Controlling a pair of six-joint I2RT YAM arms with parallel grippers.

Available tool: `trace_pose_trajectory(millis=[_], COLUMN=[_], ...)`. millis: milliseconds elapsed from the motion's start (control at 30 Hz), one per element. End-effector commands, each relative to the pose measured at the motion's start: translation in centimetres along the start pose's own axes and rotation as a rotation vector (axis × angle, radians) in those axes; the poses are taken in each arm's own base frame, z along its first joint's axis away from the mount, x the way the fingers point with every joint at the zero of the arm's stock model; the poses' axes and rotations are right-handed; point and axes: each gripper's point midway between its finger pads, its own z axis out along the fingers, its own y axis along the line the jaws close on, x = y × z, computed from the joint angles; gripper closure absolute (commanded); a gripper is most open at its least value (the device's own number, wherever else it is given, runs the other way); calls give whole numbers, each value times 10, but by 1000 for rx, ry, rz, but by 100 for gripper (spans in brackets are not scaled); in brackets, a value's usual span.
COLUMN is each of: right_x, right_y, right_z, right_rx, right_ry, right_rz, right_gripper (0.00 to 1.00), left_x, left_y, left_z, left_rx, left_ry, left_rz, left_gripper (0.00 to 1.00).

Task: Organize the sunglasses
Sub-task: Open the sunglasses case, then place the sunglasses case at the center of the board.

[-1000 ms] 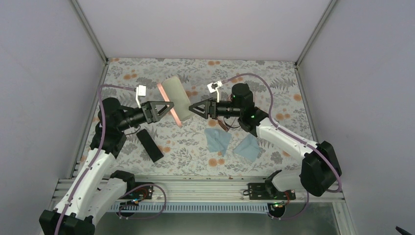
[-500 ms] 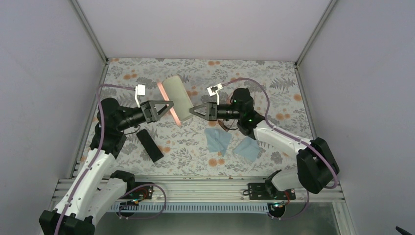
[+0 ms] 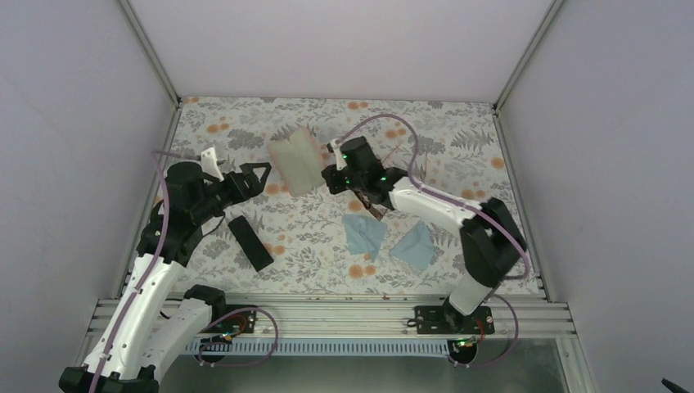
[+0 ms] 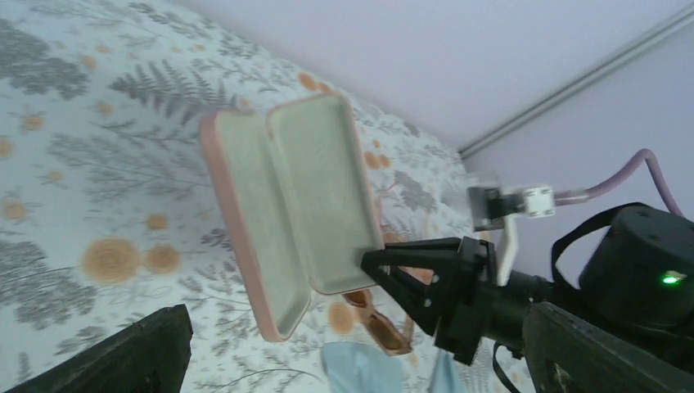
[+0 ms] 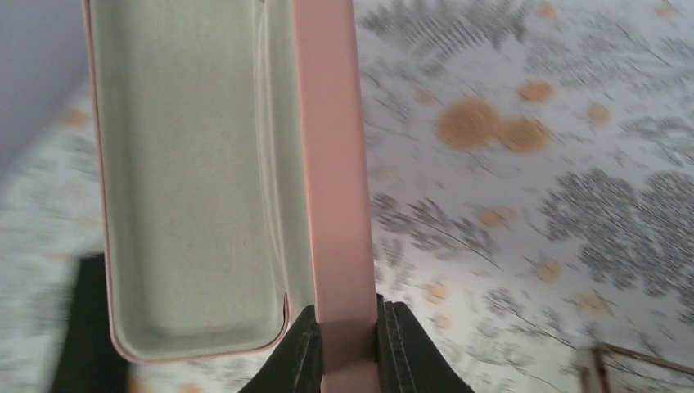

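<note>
The pink case (image 3: 296, 162) is open with its pale lining up, at the middle of the floral cloth. My right gripper (image 5: 350, 348) is shut on the case's pink edge, seen in the left wrist view as black fingers (image 4: 425, 274) pinching the lid's corner. A brown pair of sunglasses (image 4: 385, 323) lies just below the case, partly under the right arm (image 3: 373, 210). A thin pale orange-pink frame shows faintly behind that arm (image 3: 398, 155). My left gripper (image 3: 255, 175) stands wide open to the left of the case and apart from it.
A black oblong case (image 3: 250, 242) lies near the left arm. Two light-blue cloths (image 3: 363, 233) (image 3: 413, 246) lie in front of the right arm. Grey walls close in the left, right and far sides.
My left gripper let go of the pink case, opened wide and drew back left. My right gripper shut on the case's edge and moved down; the case turned.
</note>
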Motion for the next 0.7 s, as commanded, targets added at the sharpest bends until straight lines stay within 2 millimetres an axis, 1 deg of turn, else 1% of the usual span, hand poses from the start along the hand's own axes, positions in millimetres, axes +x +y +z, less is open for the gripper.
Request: trace_pose_trajectory(millis=[0,100,167,267,367,500,633,667], right_x=[12,22,30,39,45,43,35,32], right_y=[-42,-56,-64,-70,-72,-69,-51,-47], right_z=[23,40,48,55,58,57,53,52], right_rx=[315,405,435,449,452,449,371,355], right_ry=[73,131,166,205,231,234,206,196], right_rz=[-203,-260,-301,-355,-388,-390,-356,-344], right_gripper=[96,96,96,94,89,80,65,63], left_x=[-4,-1,0,2,3,3,4,4], left_y=[20,21,21,22,22,22,22,22], left_z=[-9,-7,-7,-7,-7,-6,-5,-5], left_rx=[-136,-135,-134,-134,-136,-130,-129,-129], left_ry=[-24,-8,-2,6,12,15,16,18], left_rz=[41,42,45,49,52,51,52,53], left_gripper=[0,0,0,0,0,0,0,0])
